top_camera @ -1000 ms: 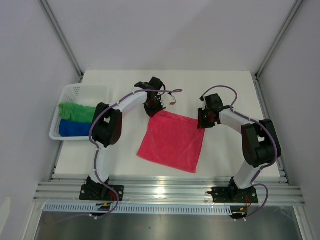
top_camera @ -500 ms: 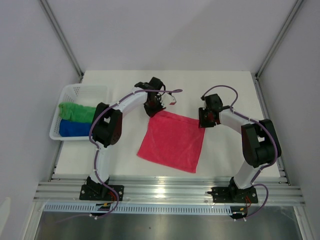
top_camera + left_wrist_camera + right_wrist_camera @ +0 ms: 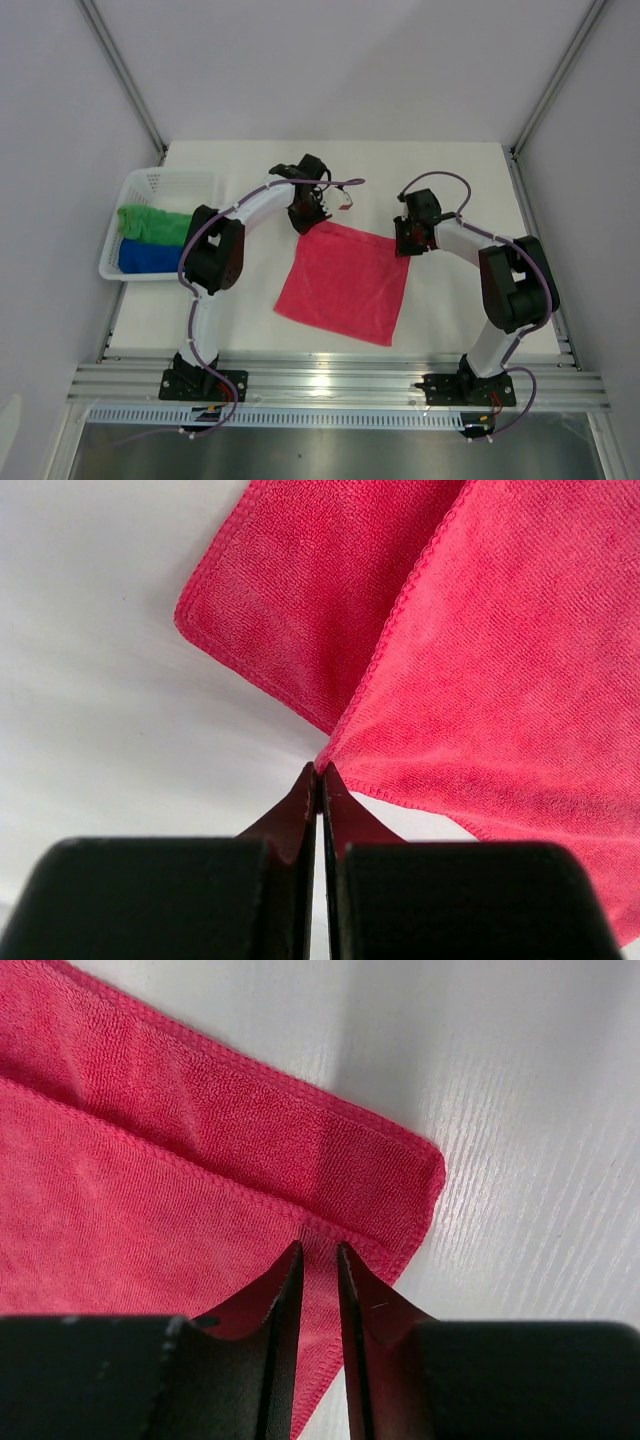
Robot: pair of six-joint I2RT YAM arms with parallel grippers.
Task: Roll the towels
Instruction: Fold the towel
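Centrally on table (image 3: pixel 450 180): red towel (image 3: pixel 345 280), spread flat, slightly skewed to the table's edges, nearer the near edge than the far one.

Far-left corner of it pinched by left gripper (image 3: pixel 308 222). From left wrist view: fingers (image 3: pixel 295 810) pressed tight together, no gap between, tip of the cloth caught there and drawn up off the surface, hem running away from the tips over a lower layer of the same towel.

Far-right corner at right gripper (image 3: pixel 408 243). From right wrist view: fingers (image 3: pixel 270 1300) closed to a narrow slit, red hem just beyond that slit, not gripped, a strip of towel doubled under just beyond the tips, rounded corner resting on bare white surface to the right.

Both arms bent inward over the table's middle, wrists just beyond the towel's far edge, well apart from each other.

Over at the left edge, toward the far corner: white basket (image 3: pixel 150 178). Inside it, green towel (image 3: pixel 155 222), rolled, on the far side; blue towel (image 3: pixel 150 255), rolled, on the near side, touching the green one along its length.
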